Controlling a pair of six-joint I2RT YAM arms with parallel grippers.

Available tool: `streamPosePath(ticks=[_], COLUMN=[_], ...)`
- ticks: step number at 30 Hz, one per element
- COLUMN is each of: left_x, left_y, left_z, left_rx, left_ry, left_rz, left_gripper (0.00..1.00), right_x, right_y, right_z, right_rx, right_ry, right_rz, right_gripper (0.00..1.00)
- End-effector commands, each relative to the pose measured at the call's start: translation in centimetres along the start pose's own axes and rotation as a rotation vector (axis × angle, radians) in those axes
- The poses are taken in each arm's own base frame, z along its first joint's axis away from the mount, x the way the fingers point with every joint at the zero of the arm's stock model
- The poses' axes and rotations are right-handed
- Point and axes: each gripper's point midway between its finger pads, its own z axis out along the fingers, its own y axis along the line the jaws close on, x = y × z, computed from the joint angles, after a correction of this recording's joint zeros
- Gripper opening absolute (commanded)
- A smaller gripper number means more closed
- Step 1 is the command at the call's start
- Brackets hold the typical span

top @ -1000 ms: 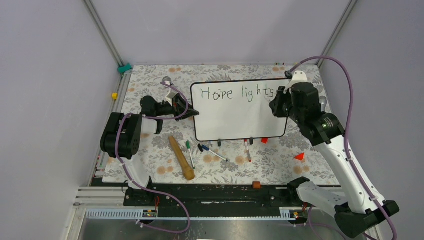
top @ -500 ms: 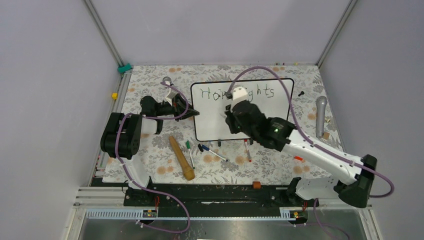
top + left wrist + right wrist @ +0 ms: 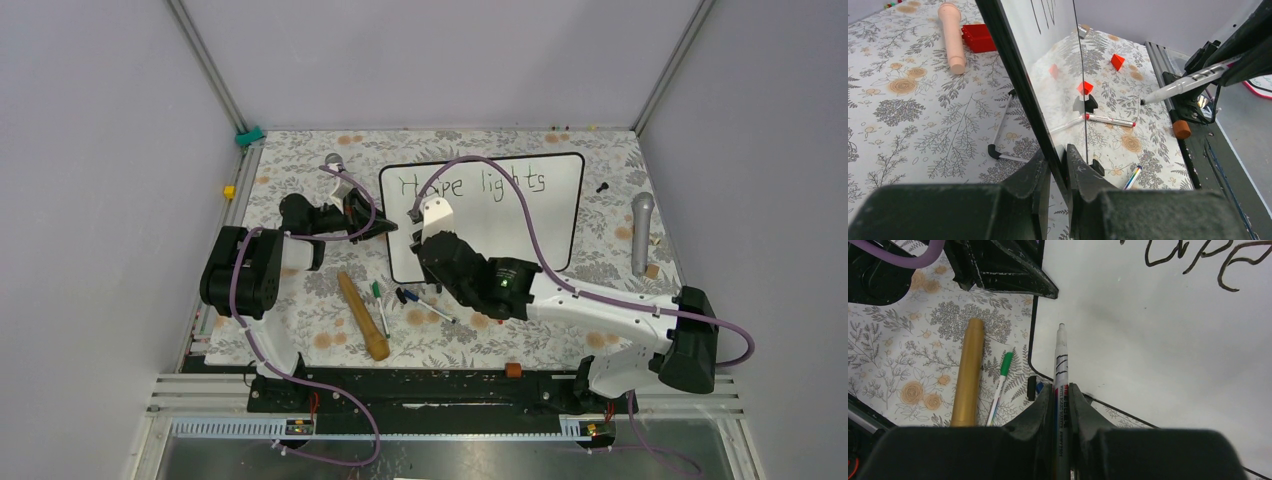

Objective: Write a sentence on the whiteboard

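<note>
Right gripper [image 3: 1060, 390] - pinching the marker [image 3: 1060, 357] - has swung from the whiteboard's [image 3: 520, 230] right end back to its lower-left corner, tip over blank surface under "Hope". Probably starting line two; the sentence [image 3: 475, 183] so far reads only "Hope lights". Left gripper [image 3: 1057, 155] still clamps the board's left edge. Board unmoved - middle of the table [image 3: 450, 345], toward the far edge.

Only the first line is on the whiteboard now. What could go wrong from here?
1. The left gripper pinches the whiteboard only at its thin left frame; marker pressure might shift the board.
2. The marker tip, held in the right gripper, sits close to the left jaws, so the arms might collide.
3. The right arm's purple cable crosses above the sentence and might smear it if it sags.
</note>
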Motion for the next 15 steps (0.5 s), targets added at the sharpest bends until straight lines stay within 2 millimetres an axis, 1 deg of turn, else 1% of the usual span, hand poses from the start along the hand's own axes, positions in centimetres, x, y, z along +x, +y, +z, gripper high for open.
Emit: streamPosePath(ticks=[1, 9, 15], left_x=[-0.97, -1.01, -1.02], left_y=[-0.02, -0.01, 0.07], left_z=[-0.21, -0.28, -0.29], left_rx=[0.005, -0.011, -0.011], left_ry=[-0.017, -0.024, -0.023], left_rz=[0.221, 0.228, 0.224], left_gripper=[0.00, 0.00, 0.00], right_x=[-1.47, -0.77, -1.63], right_y=[0.35, 0.02, 0.19], right_z=[-0.03, 0.08, 0.06], right_rx=[0.012, 0.027, 0.024], right_ry=[-0.084, -0.081, -0.100], right_rz=[0.083, 0.106, 0.097], right_gripper=[0.00, 0.00, 0.00])
